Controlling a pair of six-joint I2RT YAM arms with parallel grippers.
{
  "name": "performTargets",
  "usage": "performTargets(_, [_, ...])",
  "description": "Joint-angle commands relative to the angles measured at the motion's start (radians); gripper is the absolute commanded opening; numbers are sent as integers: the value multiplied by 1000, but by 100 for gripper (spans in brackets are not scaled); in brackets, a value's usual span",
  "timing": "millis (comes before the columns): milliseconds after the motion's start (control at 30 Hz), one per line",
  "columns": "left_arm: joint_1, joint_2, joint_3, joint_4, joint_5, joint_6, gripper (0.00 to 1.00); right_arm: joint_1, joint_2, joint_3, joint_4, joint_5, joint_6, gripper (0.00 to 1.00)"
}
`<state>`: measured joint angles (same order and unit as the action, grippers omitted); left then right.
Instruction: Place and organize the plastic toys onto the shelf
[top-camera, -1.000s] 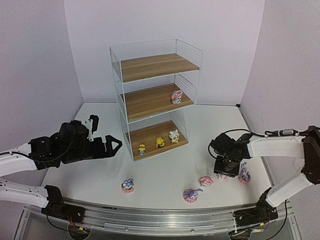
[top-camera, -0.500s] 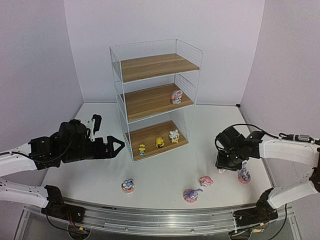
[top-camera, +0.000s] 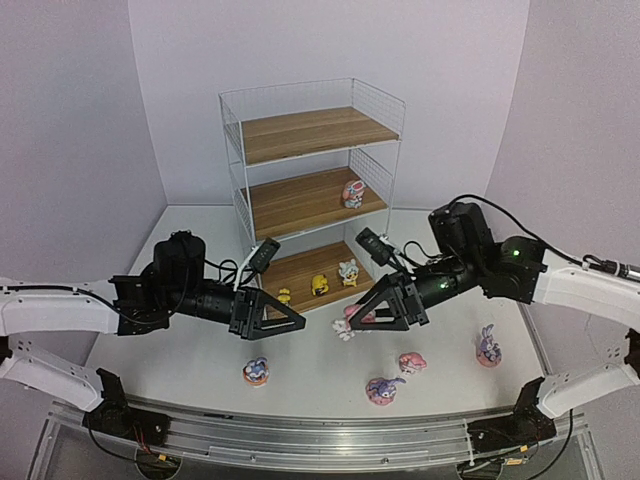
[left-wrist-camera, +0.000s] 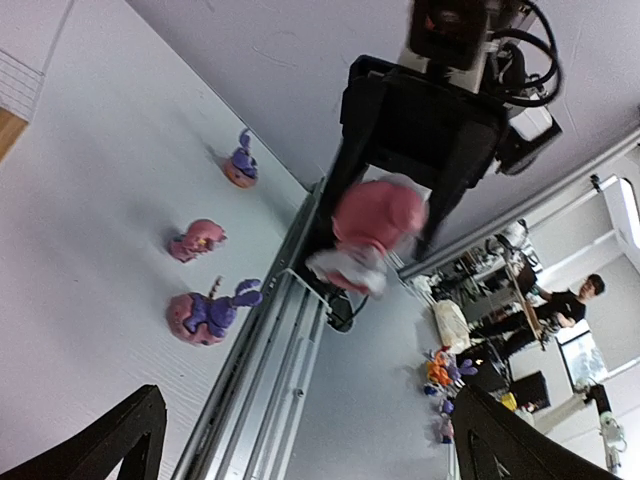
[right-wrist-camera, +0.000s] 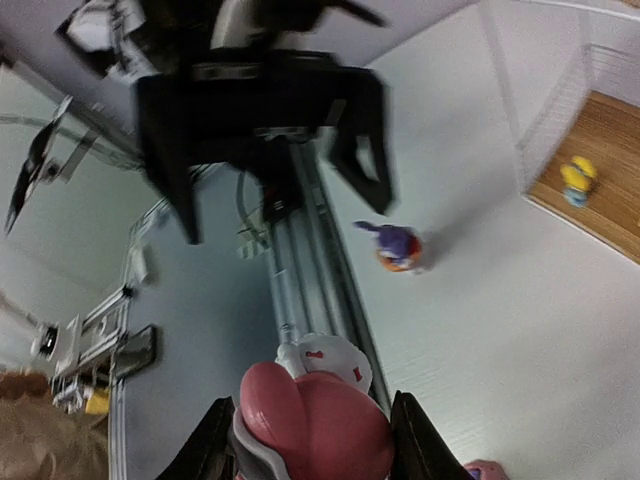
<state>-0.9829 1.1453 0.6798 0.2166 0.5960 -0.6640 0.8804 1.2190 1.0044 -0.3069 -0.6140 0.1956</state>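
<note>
Pink-white toy (top-camera: 346, 326): mid-frame in the top view, lifted off the table (top-camera: 200, 360), in front of the shelf (top-camera: 310, 133) and higher than its lowest board. Tilt unclear, blurred.

Left gripper (top-camera: 282, 316), centre-left: jaws spread wide, nothing in them, tips aimed right at the toy, just beside it.

Right gripper (top-camera: 368, 314), centre-right: clamped on the toy's sides, tips aimed left.

The toy sits between the two grippers, which face each other. Probably a handover, or else a carry to the middle board, upper centre, where a matching toy (top-camera: 352, 193) stands.
</note>
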Motion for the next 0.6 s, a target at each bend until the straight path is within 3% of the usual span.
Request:
performTargets(0, [-1, 97, 40, 287, 315, -59, 100, 70, 84, 129, 81, -343, -224, 0])
performTargets(333, [-3, 205, -8, 661, 495, -259, 100, 85, 163, 212, 75, -403, -327, 0])
performTargets(567, [-8, 280, 37, 712, 549, -316, 95, 86, 219, 258, 64, -364, -371, 0])
